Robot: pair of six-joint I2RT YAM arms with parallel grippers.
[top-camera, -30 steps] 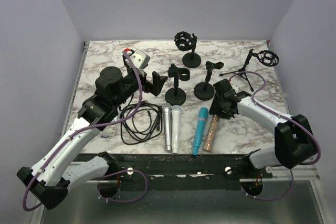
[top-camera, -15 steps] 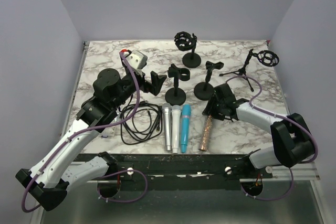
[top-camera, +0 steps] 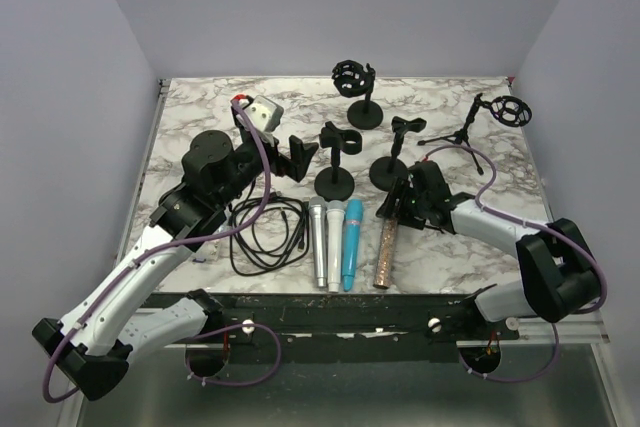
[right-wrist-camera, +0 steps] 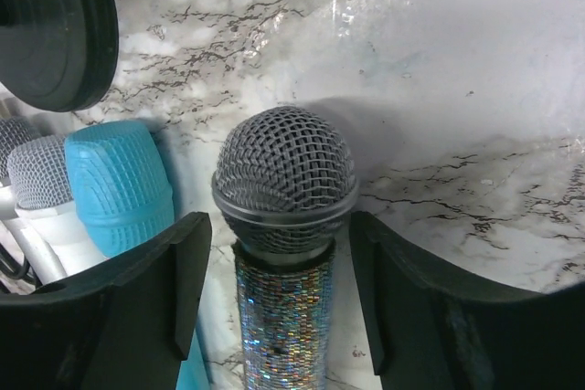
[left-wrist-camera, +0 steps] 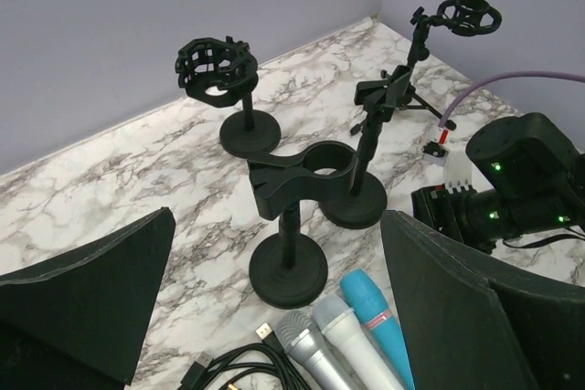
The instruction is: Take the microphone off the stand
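Four microphones lie side by side near the table's front edge: a silver one, a white one, a teal one (top-camera: 351, 242) and a glitter-bodied one (top-camera: 384, 247). My right gripper (top-camera: 398, 199) is open and straddles the glitter microphone (right-wrist-camera: 285, 180) just below its mesh head, with a gap on both sides. The teal microphone (right-wrist-camera: 119, 184) lies just left of it. My left gripper (top-camera: 297, 154) is open and empty, facing a black clip stand (left-wrist-camera: 291, 226). The clip stand (top-camera: 335, 162) and a second stand (top-camera: 390, 159) hold nothing.
A shock-mount stand (top-camera: 356, 92) is at the back centre and a tripod stand with a shock mount (top-camera: 487, 119) at the back right. A coiled black cable (top-camera: 265, 232) lies left of the silver microphone. The table's front edge runs just below the microphones.
The teal microphone has moved left to lie beside the white one. The glitter microphone has also shifted left, and my right gripper moved left with it. The left arm has barely moved.
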